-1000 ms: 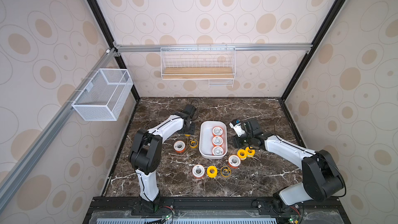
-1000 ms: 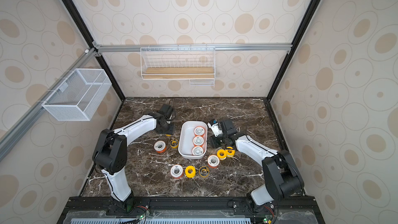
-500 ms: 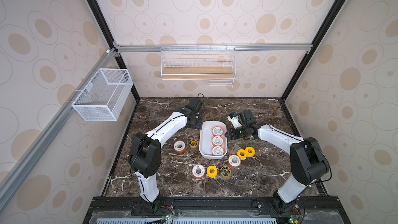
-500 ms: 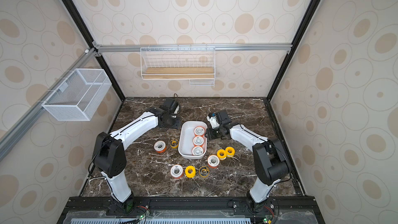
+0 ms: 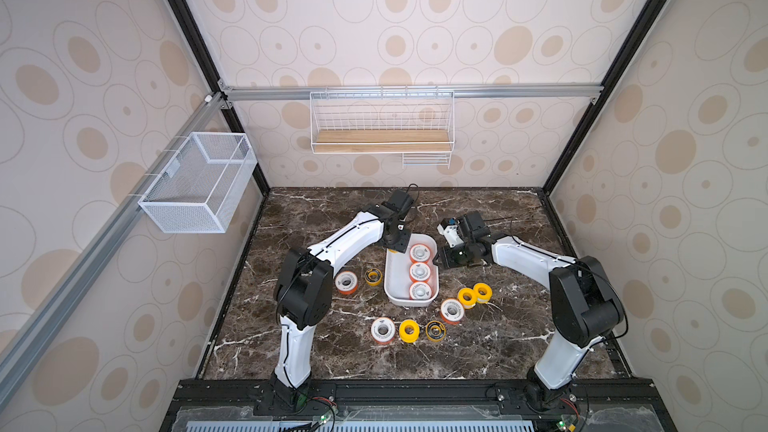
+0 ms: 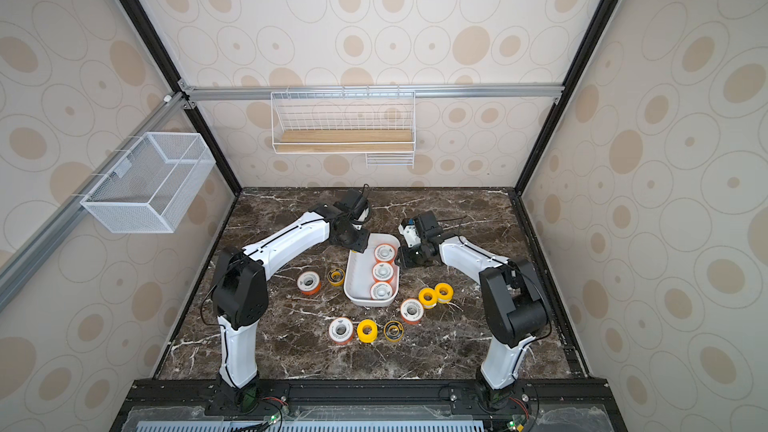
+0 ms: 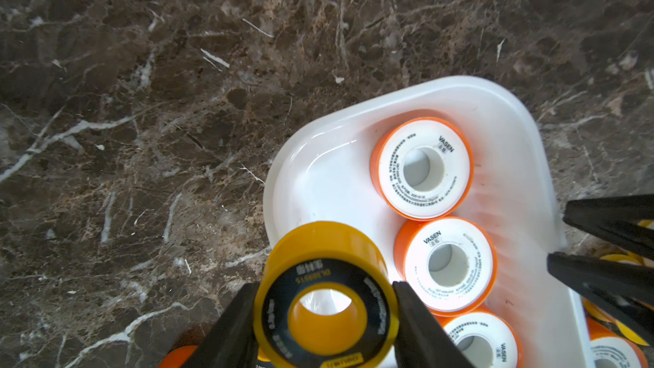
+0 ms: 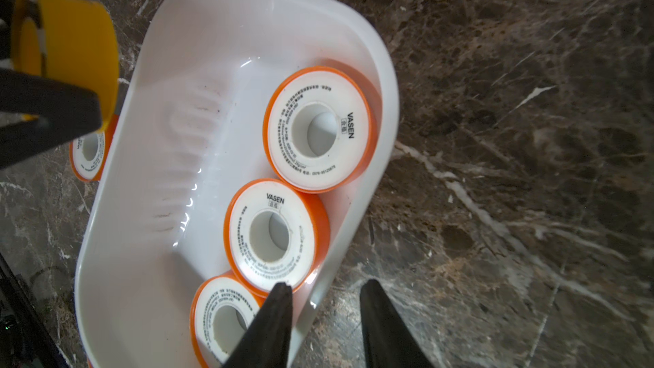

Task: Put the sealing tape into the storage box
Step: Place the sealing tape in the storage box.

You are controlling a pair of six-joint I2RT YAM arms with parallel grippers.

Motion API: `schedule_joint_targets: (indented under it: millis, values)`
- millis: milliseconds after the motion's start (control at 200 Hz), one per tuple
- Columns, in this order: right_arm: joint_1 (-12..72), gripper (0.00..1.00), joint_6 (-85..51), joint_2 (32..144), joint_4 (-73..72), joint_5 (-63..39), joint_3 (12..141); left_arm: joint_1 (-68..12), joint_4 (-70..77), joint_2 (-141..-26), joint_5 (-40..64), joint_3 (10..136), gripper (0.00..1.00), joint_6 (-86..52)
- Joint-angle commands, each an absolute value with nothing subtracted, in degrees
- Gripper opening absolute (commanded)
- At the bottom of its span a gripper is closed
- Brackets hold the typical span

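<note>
Placement step: your left gripper (image 7: 323, 288), lower centre of the left wrist view, clamps a glossy, dark-faced yellow spool (image 7: 325, 260) above a corner of the storage box (image 7: 318, 171); carry it toward frame right over bare smooth white plastic, then release; three orange-rimmed spools (image 7: 423, 168) lie flat inside; your right gripper (image 8: 325, 285) stands jaws apart, astride the wall.

On table (image 5: 490, 351) centre: storage box (image 5: 395, 280), three spools (image 5: 419, 272) lined along its 3 o'clock wall. At 9 o'clock, two spools (image 5: 346, 282); at 4 o'clock, cluster of three (image 5: 467, 297); at 6 o'clock, row of three (image 5: 409, 330). Over its 11 o'clock corner, held spool (image 7: 318, 253) in left gripper (image 7: 325, 286).
</note>
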State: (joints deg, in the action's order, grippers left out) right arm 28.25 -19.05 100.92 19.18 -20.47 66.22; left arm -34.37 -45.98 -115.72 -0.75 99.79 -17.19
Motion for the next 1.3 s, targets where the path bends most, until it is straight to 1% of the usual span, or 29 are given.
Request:
schedule_joint_targets:
  millis: [0,145,426,992,1292]
  values:
    - [28.0,0.36,-18.8,102.3,20.4,-21.2,67.5,-34.9,-48.5,-117.6,-1.4,102.9,0.56,-14.8]
    - [28.1,0.36,-18.8,102.2,20.4,-20.8,67.4,-35.4,-49.2,-119.6,-1.8,104.2,0.56,-13.6]
    - [28.1,0.37,-18.5,102.2,20.0,-20.5,67.2,-36.9,-50.6,-122.6,-6.4,107.3,0.56,-12.7]
    - [28.0,0.37,-17.2,101.3,18.9,-20.6,66.2,-37.0,-52.0,-128.4,-8.7,112.0,0.56,-12.5]
    - [28.0,0.38,-16.8,101.4,19.1,-20.6,65.8,-37.0,-52.0,-130.4,-8.8,113.0,0.57,-13.1]
